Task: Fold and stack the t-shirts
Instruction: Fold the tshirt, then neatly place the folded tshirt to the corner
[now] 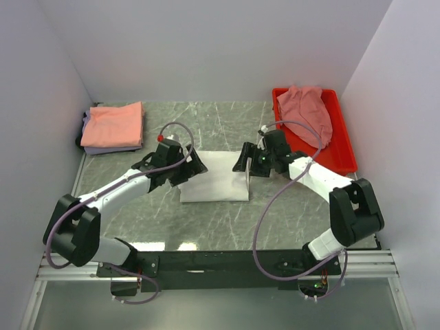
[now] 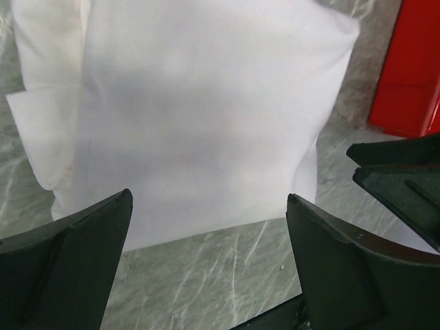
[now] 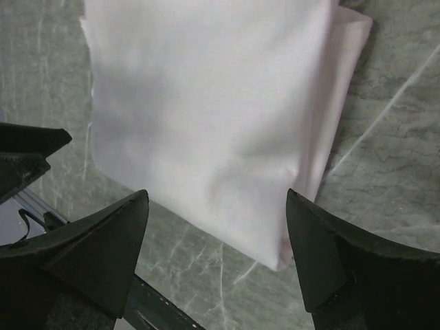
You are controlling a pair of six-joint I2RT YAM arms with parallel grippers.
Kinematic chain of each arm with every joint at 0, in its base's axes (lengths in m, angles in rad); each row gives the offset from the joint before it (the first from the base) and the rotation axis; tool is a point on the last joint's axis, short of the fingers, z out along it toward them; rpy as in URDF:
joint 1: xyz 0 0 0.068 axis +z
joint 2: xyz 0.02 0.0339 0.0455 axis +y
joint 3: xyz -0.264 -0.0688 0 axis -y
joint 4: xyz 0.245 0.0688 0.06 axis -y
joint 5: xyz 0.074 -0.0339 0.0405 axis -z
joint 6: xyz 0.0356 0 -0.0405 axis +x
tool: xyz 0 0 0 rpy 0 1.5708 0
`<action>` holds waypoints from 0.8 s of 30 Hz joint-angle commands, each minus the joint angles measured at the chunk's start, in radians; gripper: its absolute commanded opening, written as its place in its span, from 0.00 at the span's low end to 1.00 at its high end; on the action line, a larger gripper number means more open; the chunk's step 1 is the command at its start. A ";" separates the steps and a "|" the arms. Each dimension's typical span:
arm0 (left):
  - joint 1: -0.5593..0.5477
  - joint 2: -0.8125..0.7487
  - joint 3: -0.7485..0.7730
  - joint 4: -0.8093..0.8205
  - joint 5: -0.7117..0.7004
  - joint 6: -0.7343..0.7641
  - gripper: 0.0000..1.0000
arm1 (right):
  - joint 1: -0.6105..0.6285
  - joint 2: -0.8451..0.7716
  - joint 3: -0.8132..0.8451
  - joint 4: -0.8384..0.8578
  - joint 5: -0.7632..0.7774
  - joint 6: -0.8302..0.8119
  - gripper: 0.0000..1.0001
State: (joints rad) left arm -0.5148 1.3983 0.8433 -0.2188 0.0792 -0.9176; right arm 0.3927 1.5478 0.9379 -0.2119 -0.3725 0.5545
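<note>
1. Left pincer (image 1: pixel 194 167): released, jaws wide, nothing btwn them. Hangs over the left edge of white tee (image 1: pixel 216 184); no contact w/ cloth that I can see.
2. Right pincer (image 1: pixel 243 162): also released, jaws spread, empty. Hangs over the right edge of the same tee, facing the left one across it.
3. White tee: middle of table (image 1: pixel 227 127), lying flat, folded to a tidy rectangle. Left wrist view shows a sleeve tucked along one side; right wrist view shows doubled layers at one edge. No logo or print on the upper face.
4. Stack: back-left corner. Salmon-orange tee (image 1: pixel 113 124) sits folded on top of lavender tee (image 1: pixel 117 148); only a thin lavender edge shows.
5. Dusty-pink tee (image 1: pixel 306 110): crumpled, not folded, heaped in the back part of red tray (image 1: pixel 344 155), back right.
6. Step in hand (my read): white tee fold is done or nearly done, and both arms are set up at opp. edges for a pickup or one last fold. Progress approx: 2 stacked, 1 folded but not stacked, 1 not begun.
7. Next move prob needs both pincers to drop onto their edges, pinch all layers at once, then lift level and together. Carry goes to back left, setting the tee square on the salmon-orange tee.
8. Watch: catching only the top layer would open the fold, and an uneven lift would let the soft cloth sag.
</note>
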 commanded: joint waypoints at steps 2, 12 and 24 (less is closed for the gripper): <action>0.004 -0.045 0.060 -0.073 -0.134 0.036 0.99 | 0.026 -0.071 0.033 -0.041 0.038 -0.053 0.87; 0.102 0.114 0.131 -0.103 -0.131 0.120 1.00 | 0.041 -0.280 -0.068 -0.112 0.093 -0.103 0.87; 0.070 0.294 0.165 -0.061 -0.026 0.183 0.95 | 0.043 -0.457 -0.151 -0.207 0.196 -0.151 0.88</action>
State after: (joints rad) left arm -0.4202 1.6787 0.9752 -0.3183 -0.0059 -0.7708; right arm 0.4297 1.1389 0.8040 -0.3912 -0.2264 0.4370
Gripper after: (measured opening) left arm 0.957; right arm 0.880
